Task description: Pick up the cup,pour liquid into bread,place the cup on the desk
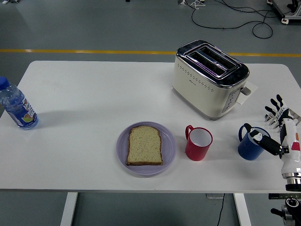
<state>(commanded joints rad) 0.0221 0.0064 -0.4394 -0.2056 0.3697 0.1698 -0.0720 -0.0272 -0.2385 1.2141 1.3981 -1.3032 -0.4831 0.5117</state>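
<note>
A blue cup (pixel 249 147) stands at the right of the white table (pixel 94 94), handle turned to the upper left. My right hand (pixel 268 125) comes in from the lower right corner beside it. Its fingers (pixel 274 110) are spread and point up, away from the cup, while the thumb reaches across over the cup's mouth. A red cup (pixel 199 144) stands left of the blue one. A slice of bread (pixel 145 145) lies on a purple plate (pixel 169 149) near the front middle. My left arm is out of view.
A cream toaster (pixel 209 78) stands behind the cups. A water bottle (pixel 16 106) with a blue cap is at the far left edge. A metal rack (pixel 292 115) lies at the right edge, partly behind my hand.
</note>
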